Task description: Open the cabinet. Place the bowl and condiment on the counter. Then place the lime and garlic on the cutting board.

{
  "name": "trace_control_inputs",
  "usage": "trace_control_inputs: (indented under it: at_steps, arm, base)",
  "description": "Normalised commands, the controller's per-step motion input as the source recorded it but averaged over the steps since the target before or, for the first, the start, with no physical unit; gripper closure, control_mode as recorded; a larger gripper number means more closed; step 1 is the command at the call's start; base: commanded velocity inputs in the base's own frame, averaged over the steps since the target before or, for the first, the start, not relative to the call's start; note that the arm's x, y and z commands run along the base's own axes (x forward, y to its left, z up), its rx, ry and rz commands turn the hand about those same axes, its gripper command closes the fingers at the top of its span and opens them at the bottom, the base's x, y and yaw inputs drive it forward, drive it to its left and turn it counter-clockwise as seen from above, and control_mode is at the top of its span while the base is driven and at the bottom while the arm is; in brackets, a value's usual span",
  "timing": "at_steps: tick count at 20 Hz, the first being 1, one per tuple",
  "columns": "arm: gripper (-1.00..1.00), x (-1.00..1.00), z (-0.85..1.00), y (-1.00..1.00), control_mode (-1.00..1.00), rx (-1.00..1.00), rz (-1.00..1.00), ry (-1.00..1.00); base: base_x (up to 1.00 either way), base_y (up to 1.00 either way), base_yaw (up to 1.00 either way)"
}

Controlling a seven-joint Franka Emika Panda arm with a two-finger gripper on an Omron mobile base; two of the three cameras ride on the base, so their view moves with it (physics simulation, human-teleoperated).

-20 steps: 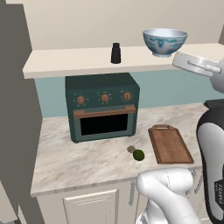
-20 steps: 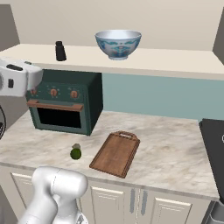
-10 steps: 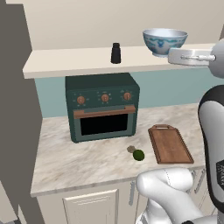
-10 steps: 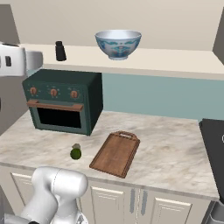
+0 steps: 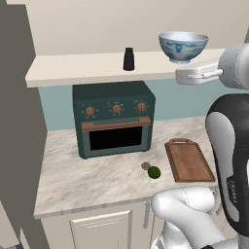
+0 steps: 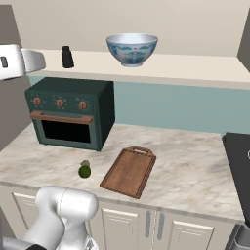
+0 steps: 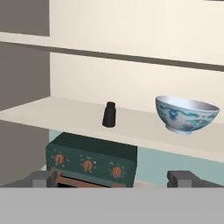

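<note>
Jaws: spread wide, empty, level with the open cabinet shelf (image 7: 65, 114), apparently lining up a reach.
Bowl (image 7: 187, 113): upright on that shelf, ahead and to the right in the hand view.
Condiment (image 7: 109, 114): upright, well apart from the bowl.
Toaster oven (image 5: 115, 118): on the counter (image 5: 87, 177), under the shelf.
Lime (image 5: 154, 172): on the counter, garlic (image 5: 145, 166) just beside it, both near the empty cutting board (image 5: 188, 159).
</note>
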Motion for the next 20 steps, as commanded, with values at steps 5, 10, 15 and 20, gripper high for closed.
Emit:
trace_control_inputs:
  at_steps: [5, 10, 15, 20]
  arm:
    - [-1.0, 0.17, 0.0, 0.06, -1.0, 0.04, -0.03, 0.0]
    - [-1.0, 0.22, 0.0, 0.02, -1.0, 0.1, -0.07, 0.0]
    - [-1.0, 0.27, -0.01, 0.11, -1.0, 0.01, -0.03, 0.01]
    - [-1.0, 0.36, -0.1, 0.3, -1.0, 0.0, 0.0, 0.06]
  base:
    - [0.0, 0.0, 0.0]
    - [0.0, 0.0, 0.0]
    - [0.0, 0.0, 0.0]
    - [0.0, 0.0, 0.0]
